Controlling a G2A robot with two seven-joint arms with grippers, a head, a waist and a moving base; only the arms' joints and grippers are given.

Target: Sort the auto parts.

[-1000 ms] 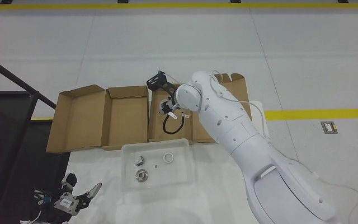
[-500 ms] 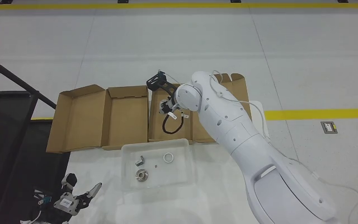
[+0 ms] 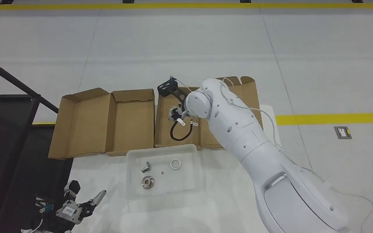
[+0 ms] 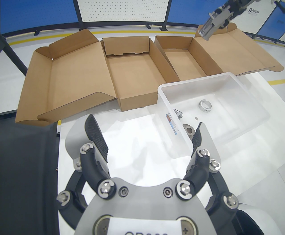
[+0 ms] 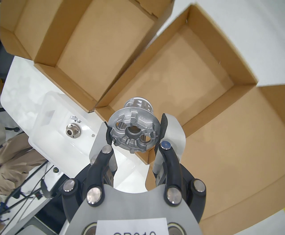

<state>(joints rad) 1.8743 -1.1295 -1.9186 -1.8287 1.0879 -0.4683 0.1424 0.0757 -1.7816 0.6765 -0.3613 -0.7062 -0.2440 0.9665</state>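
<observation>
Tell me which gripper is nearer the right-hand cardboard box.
Right. The right gripper hangs raised over the right-hand cardboard box, shut on a metal hub. The left gripper sits open, low, on the clear bin's near side.

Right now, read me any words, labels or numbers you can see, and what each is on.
The label on the left gripper mount: cut off at the edge, not readable.
The label on the right gripper mount: cut off too.
The sticker on the clear bin: too small.
Cast marks on the metal part: too small.
The floor plate: too small.
The background sign: a brand name, not read out.
</observation>
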